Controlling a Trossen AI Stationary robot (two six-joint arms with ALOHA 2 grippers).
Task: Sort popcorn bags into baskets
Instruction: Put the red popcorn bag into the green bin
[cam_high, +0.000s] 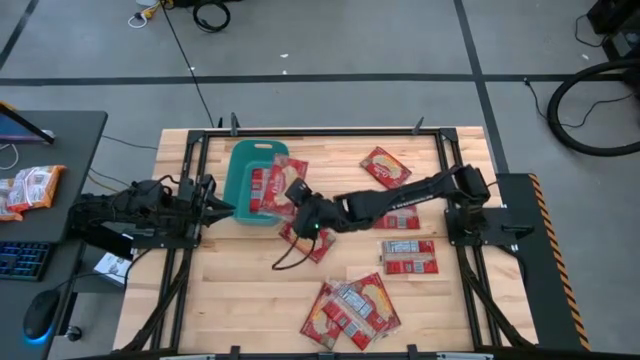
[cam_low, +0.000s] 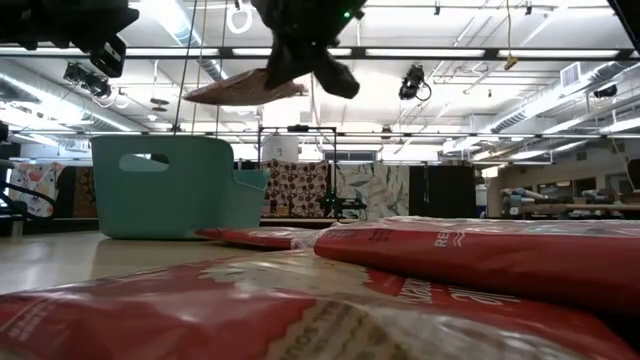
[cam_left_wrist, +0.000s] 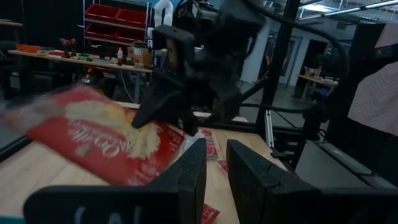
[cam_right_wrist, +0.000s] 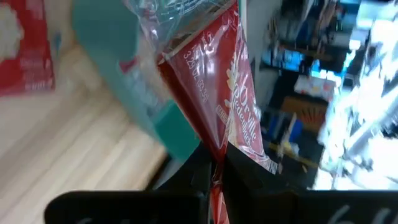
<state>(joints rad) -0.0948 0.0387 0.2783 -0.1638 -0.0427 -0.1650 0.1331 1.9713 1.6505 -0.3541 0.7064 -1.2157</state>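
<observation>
My right gripper (cam_high: 298, 197) reaches in from the table's right and is shut on a red popcorn bag (cam_low: 240, 90), held in the air over the right rim of the teal basket (cam_high: 240, 165). At least one more red bag (cam_high: 262, 190) lies inside the basket. Others lie flat on the table: one (cam_high: 385, 167) toward the far side, two (cam_high: 407, 240) toward the right, a pile (cam_high: 350, 305) near the front edge and one (cam_high: 312, 243) under my right wrist. My left gripper (cam_high: 228, 208) waits at the basket's left side, narrowly open and touching nothing. My right gripper pinches the bag between its two fingers at one edge (cam_right_wrist: 217, 149). It comes at the bag from the table's right, slanting down. The bag is lifted clear and stretches away from the fingers toward the basket (cam_right_wrist: 112, 56), roughly level and slightly tilted.
A black cable (cam_high: 288, 260) loops out from my right wrist. A dark metal frame (cam_high: 190, 150) borders the table. A side desk (cam_high: 60, 130) at the left carries orange-and-white snack packets (cam_high: 30, 187), a keyboard and a mouse. Bare wood (cam_high: 240, 290) lies at the front left.
</observation>
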